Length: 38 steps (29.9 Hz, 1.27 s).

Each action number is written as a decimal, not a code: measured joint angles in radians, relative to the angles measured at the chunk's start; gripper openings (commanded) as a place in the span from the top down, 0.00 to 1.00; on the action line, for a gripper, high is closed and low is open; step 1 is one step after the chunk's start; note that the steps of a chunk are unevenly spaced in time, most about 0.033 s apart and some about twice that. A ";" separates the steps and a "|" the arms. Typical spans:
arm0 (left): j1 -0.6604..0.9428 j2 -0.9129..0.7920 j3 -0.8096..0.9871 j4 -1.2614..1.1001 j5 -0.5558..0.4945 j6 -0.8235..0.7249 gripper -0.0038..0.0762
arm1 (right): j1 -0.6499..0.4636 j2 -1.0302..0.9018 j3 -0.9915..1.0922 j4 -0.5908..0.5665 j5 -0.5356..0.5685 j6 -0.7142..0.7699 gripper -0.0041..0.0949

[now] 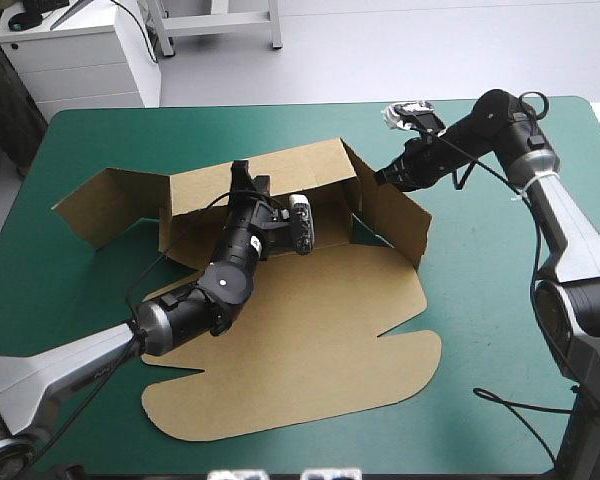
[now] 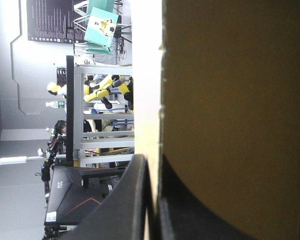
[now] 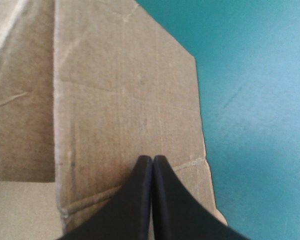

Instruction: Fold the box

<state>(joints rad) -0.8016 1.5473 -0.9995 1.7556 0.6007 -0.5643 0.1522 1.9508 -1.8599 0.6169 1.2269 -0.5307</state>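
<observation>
box (image 1: 310, 330): on desk (image 1: 500, 330), walls half-up | left fingers (image 2: 125, 210): clamped on rear wall (image 1: 300, 170) edge between them, likely holding it upright | right fingers (image 3: 135, 200): closed, empty, side wall (image 3: 125, 100) at tips, likely nudging it inward

**Box** (image 1: 310, 340): plain brown board; the flat panel was a lighter tan and the raised walls a darker, shaded brown, with pale crease lines on the wall ahead of the right jaws. **Bench** (image 1: 500, 330): its cover was a uniform teal-green. **Left jaws and right jaws:** fingers (image 3: 132, 205) black; at the left jaws the board's edge was lit pale yellow. **Left arm** (image 1: 195, 305): black near the wrist, grey toward the base. **Right arm** (image 1: 570, 235): black near the wrist, then grey
</observation>
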 measured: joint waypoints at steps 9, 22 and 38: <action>0.000 0.001 -0.008 0.004 0.017 -0.161 0.96 | 0.036 -0.058 0.002 0.010 0.002 0.019 0.97; 0.000 0.004 -0.032 -0.015 0.019 -0.142 0.96 | 0.072 -0.088 0.015 -0.022 0.008 0.046 0.97; 0.004 0.034 -0.020 -0.001 0.020 0.024 0.96 | 0.078 -0.130 0.244 -0.102 -0.207 0.019 0.97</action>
<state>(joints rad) -0.7974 1.5812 -1.0199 1.7544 0.6203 -0.5403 0.2303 1.8207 -1.6159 0.5152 1.0196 -0.5117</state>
